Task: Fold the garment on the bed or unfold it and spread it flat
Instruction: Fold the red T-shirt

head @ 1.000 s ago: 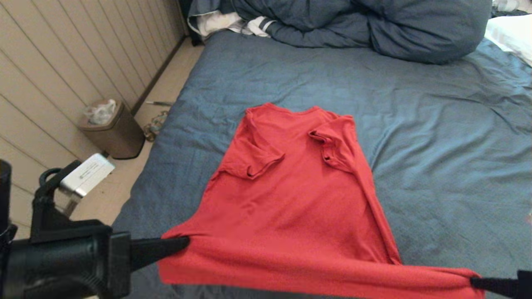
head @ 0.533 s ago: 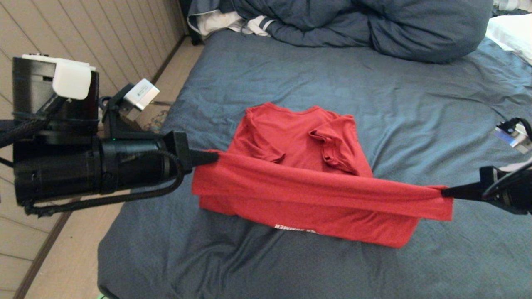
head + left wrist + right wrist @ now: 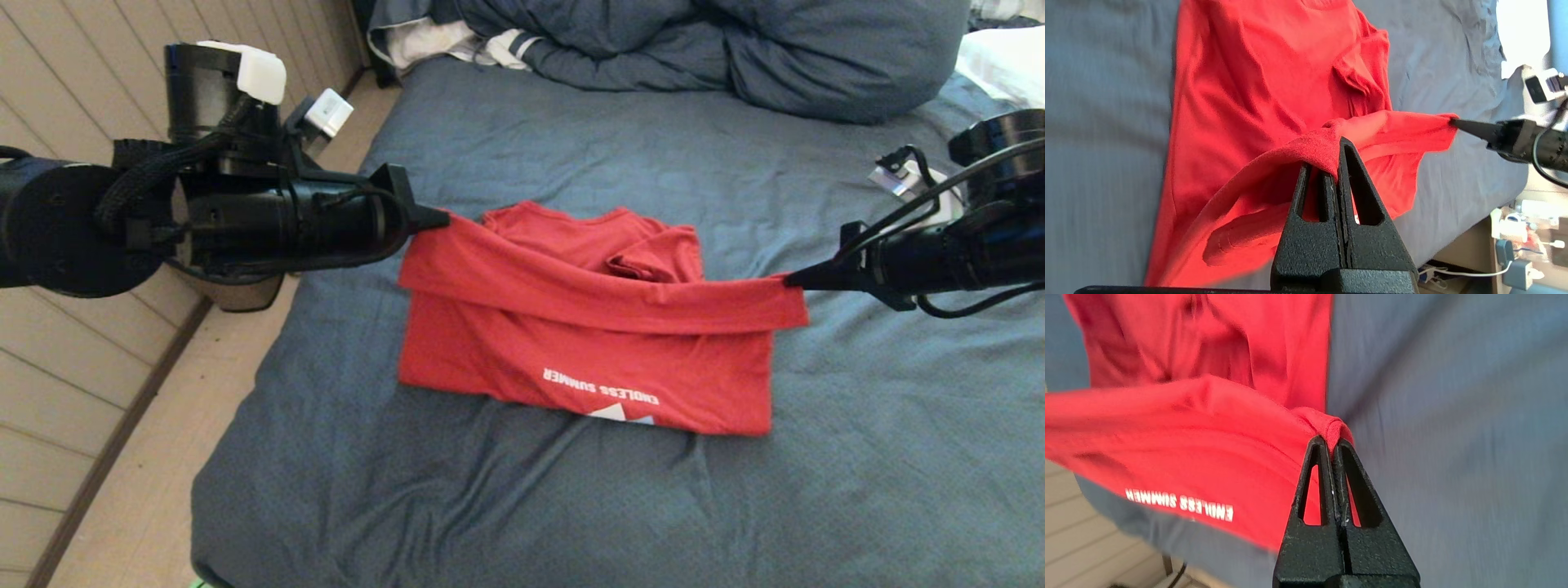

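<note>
The red short-sleeved cotton T-shirt (image 3: 584,359) is pinched at its hem corners by the left gripper (image 3: 445,219) and right gripper (image 3: 790,282), held taut above the slate-blue sheeted bed (image 3: 571,506), so the fold lands straight.

The raised hem of the T-shirt (image 3: 596,298) hides the lower part of both folded sleeves and much of the chest beneath it. The graphic (image 3: 620,416) under the lettering is cut off by the fold. The duvet (image 3: 735,49) runs past the top edge. The right wrist view is blurred over the bed (image 3: 1453,416).
</note>
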{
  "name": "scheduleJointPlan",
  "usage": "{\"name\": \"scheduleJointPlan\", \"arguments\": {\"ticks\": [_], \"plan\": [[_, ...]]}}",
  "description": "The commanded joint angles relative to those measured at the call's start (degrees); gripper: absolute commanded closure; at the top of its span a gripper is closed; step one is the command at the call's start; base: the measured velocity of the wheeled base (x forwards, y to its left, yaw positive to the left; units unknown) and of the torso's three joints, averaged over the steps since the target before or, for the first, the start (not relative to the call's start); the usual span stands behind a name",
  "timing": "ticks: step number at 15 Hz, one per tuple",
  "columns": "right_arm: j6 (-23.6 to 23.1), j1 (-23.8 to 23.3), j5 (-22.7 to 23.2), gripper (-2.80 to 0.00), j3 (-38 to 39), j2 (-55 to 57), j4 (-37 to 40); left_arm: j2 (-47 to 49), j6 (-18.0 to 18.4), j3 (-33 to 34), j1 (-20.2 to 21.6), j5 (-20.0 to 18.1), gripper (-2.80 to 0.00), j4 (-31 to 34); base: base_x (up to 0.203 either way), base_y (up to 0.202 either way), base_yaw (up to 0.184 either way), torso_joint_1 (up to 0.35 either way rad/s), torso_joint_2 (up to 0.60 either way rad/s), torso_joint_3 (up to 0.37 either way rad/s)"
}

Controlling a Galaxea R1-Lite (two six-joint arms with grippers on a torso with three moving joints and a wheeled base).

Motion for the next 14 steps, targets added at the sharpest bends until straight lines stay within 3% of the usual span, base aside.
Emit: {"name": "scheduleJointPlan", "arguments": {"ticks": [1, 5, 14], "plan": [[0.5, 0.5, 0.0, 0.0, -7.4, 7.6, 0.2, 6.7, -0.2, -5.1, 1.9, -2.3, 0.0, -0.2, 0.0, 0.0, 0.0, 0.0, 0.0, 0.0], [0.6, 0.0, -2.6, 0.0, -16.8, 14.9, 1.2, 12.7, -0.2, -12.2, 4.6, -3.1, 0.0, -0.2, 0.0, 0.0, 0.0, 0.0, 0.0, 0.0], [2.1, 0.1, -3.6, 0.0, -25.2, 20.5, 1.0, 21.8, -0.5, -21.4, 8.5, -3.2, 0.0, -0.2, 0.0, 0.0, 0.0, 0.0, 0.0, 0.0]]}}
